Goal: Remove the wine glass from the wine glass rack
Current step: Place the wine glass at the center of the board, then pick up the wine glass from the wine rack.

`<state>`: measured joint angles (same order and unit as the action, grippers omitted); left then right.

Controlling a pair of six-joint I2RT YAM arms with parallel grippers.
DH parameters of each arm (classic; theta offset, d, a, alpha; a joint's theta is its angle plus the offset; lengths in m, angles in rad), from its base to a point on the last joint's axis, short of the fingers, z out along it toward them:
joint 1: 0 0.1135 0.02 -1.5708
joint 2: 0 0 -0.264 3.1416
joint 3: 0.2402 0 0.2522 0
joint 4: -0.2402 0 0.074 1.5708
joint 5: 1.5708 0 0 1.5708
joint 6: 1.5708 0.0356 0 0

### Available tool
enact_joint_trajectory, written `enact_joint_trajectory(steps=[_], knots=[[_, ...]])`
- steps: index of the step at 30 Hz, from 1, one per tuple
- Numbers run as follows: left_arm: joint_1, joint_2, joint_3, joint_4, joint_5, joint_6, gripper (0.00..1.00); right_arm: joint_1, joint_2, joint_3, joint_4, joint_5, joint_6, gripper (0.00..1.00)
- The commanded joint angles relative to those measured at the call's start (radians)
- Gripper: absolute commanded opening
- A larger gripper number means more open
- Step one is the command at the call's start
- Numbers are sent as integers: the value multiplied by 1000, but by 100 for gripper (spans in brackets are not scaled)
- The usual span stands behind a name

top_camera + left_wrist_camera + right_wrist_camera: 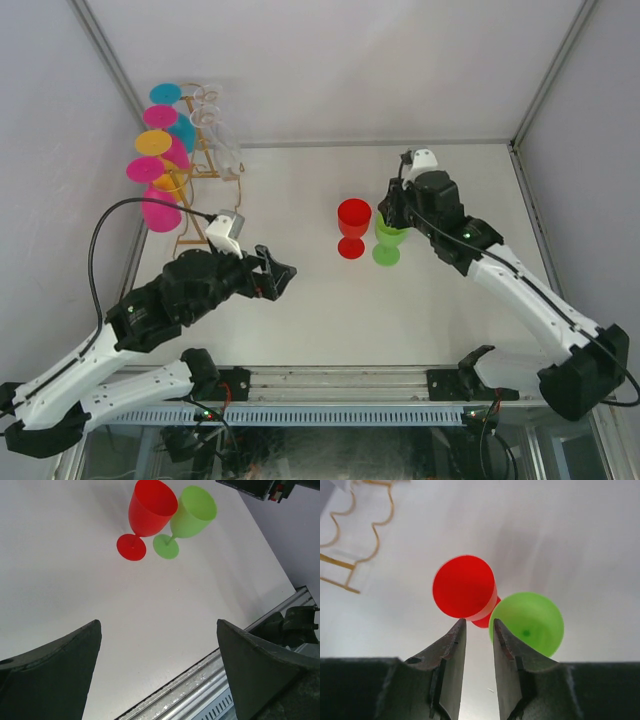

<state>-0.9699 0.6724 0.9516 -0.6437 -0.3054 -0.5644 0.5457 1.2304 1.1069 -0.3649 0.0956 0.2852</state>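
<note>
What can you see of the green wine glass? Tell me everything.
The green wine glass is opaque lime green and looks plastic: rounded bowl, thin stem, flat round foot. It stands upright and empty on the white table, close beside the red glass. The right gripper hangs above its rim, jaws slightly apart.
</note>
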Motion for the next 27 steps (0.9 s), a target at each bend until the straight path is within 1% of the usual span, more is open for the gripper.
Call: enact_joint_trajectory(steps=[1, 5, 8, 10, 11, 13, 14, 16, 18, 19, 22, 25, 27], knots=[[28, 51, 169, -9, 72, 81, 100, -6, -121, 5, -21, 5, 43, 29], [74, 133, 284, -79, 107, 130, 100, -6, -241, -34, -27, -13, 86, 36], [144, 167, 351, -107, 168, 170, 100, -7, -323, -65, -23, -24, 117, 42], [205, 183, 390, -110, 225, 190, 100, -9, -376, -82, -31, -33, 149, 50], [241, 195, 414, -102, 264, 200, 100, -12, -401, -93, -33, -46, 173, 56], [306, 248, 505, -107, 314, 199, 100, -24, -458, -150, 0, -108, 215, 67], [331, 281, 565, -127, 330, 203, 100, -35, -489, -183, 24, -132, 235, 69], [374, 347, 692, -172, 331, 213, 100, -61, -547, -232, 56, -175, 284, 71], [430, 397, 757, -197, 341, 211, 100, -89, -597, -255, 61, -211, 309, 71], [461, 417, 775, -196, 373, 203, 100, -99, -622, -258, 54, -218, 322, 71], [599, 451, 783, -140, 500, 151, 100, -105, -658, -260, 17, -220, 370, 73], [714, 493, 803, -113, 547, 104, 100, -103, -677, -259, -12, -257, 407, 77], [775, 520, 815, -92, 554, 79, 100, -104, -682, -259, -35, -278, 432, 79]])
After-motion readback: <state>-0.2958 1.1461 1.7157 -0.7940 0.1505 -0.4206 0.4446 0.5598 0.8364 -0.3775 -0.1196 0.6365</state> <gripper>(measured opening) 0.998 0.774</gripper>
